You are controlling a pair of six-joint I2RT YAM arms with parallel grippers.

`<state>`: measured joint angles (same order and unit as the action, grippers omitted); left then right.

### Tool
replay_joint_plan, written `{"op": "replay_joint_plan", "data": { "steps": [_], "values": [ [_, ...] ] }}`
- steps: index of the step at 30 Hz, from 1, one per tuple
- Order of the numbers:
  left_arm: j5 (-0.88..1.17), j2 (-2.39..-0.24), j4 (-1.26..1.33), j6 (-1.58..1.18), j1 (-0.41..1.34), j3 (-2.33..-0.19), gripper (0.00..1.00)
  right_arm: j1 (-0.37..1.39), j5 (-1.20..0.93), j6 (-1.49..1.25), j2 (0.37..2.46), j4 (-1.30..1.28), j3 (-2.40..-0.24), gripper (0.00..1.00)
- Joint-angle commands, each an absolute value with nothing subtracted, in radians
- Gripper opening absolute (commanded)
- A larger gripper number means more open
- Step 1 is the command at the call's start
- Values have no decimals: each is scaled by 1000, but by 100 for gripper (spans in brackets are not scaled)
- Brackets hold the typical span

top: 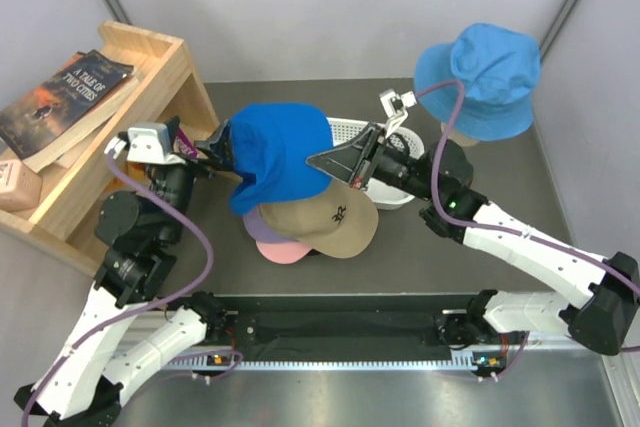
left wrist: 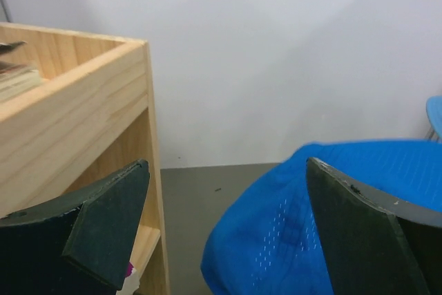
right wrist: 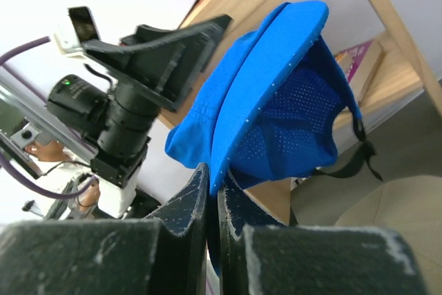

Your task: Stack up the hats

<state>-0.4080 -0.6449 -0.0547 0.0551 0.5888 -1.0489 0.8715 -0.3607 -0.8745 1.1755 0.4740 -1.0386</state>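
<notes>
A royal blue cap (top: 285,152) hangs above a pile of hats: a tan cap (top: 325,222) on top, a lavender one (top: 260,229) and a pink one (top: 285,251) under it. My right gripper (top: 338,159) is shut on the blue cap's brim (right wrist: 238,115), pinched at the fingertips (right wrist: 214,179). My left gripper (top: 222,147) stands open at the cap's left side. In the left wrist view the blue cap (left wrist: 290,226) fills the gap (left wrist: 221,233) beside the right finger (left wrist: 359,240), with neither pad pressing it.
A wooden shelf (top: 165,77) with books (top: 65,97) stands close on the left, right beside my left gripper. A white basket (top: 352,130) sits behind my right gripper. At the back right a mannequin head wears a light blue bucket hat (top: 480,72).
</notes>
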Motion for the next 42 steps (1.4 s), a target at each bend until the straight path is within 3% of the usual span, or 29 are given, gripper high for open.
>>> {"op": "replay_joint_plan", "data": {
  "steps": [1, 10, 36, 42],
  "values": [
    [-436, -615, 35, 46, 588, -1042, 99, 888, -328, -943, 1175, 632, -944, 0],
    [-411, -637, 26, 40, 589, -1039, 99, 870, -281, -992, 1126, 686, -694, 0],
    [-328, -791, -51, 3, 589, -1012, 99, 687, -169, -1144, 890, 690, -312, 0],
    [-368, -790, -118, -129, 589, -965, 99, 670, -117, -1163, 890, 715, -238, 0]
  ]
}}
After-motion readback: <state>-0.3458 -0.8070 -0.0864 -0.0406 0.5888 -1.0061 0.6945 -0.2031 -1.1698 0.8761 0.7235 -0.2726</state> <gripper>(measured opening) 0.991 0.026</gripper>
